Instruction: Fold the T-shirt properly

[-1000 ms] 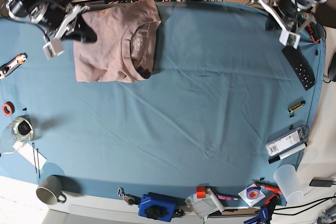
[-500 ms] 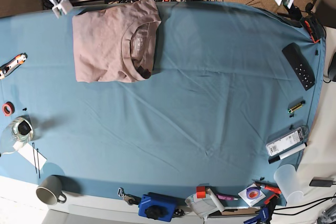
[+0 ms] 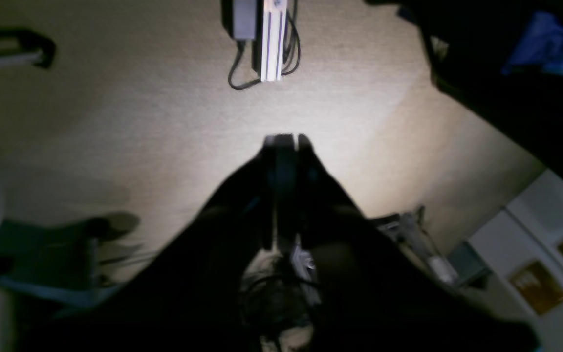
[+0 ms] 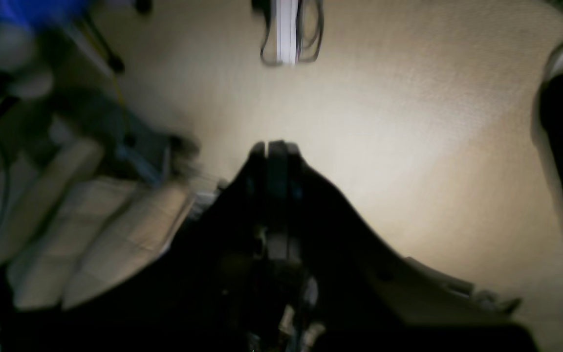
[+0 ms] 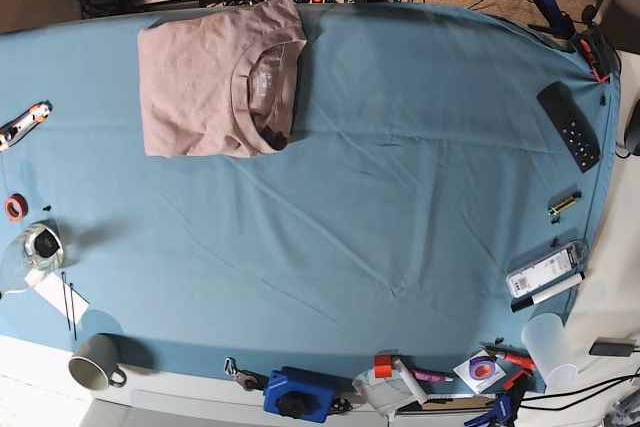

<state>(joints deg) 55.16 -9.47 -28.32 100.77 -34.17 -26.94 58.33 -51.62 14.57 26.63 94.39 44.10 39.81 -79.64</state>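
Note:
The T-shirt (image 5: pixel 215 77) lies folded into a mauve-tan rectangle at the far left of the teal table cloth (image 5: pixel 400 197), with its collar and neck label facing up. Nothing touches it. Neither arm reaches over the table in the base view. In the left wrist view my left gripper (image 3: pixel 285 142) is shut and empty, its dark fingers together over beige carpet. My right gripper (image 4: pixel 271 146) in the right wrist view is also shut and holds nothing, and it too points at the carpet.
A black remote (image 5: pixel 569 127) lies at the right edge, with a white device (image 5: pixel 543 272) and a plastic cup (image 5: pixel 550 342) below it. A grey mug (image 5: pixel 96 362) and a blue tool (image 5: pixel 298 394) sit along the near edge. An orange cutter (image 5: pixel 25 122) lies on the left.
Both arms have drawn back from the table's far corners and almost out of the base view. The T-shirt has not moved.

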